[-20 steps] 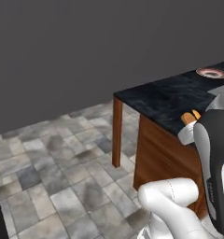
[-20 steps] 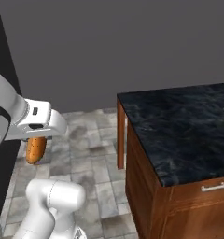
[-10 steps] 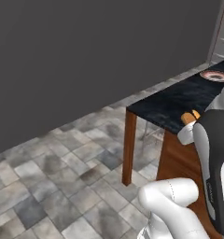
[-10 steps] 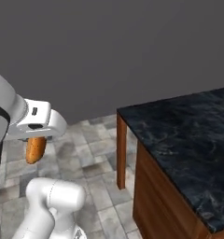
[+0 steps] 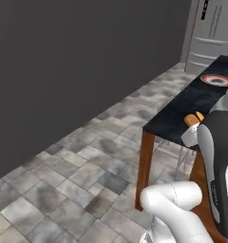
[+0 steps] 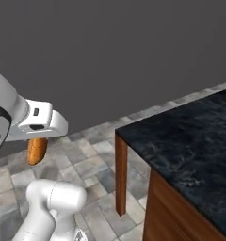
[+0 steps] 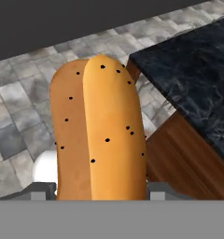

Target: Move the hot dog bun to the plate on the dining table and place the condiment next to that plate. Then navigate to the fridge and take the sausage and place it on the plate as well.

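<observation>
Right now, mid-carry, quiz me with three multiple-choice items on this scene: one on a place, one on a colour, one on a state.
1. Where is the plate?
A. on the floor
B. on the dining table, towards the fridge
C. inside the fridge

2. What colour is the table's top?
A. black marbled
B. plain white
C. light green

3. What is the pincer doing?
A. hanging open, nothing in it
B. pressing on the table
C. holding the hot dog bun off the table

Key: 1 B, the left base view shows it at the table's far end. 2 A, seen from both base cameras. 3 C, the bun hangs over floor tiles.
</observation>
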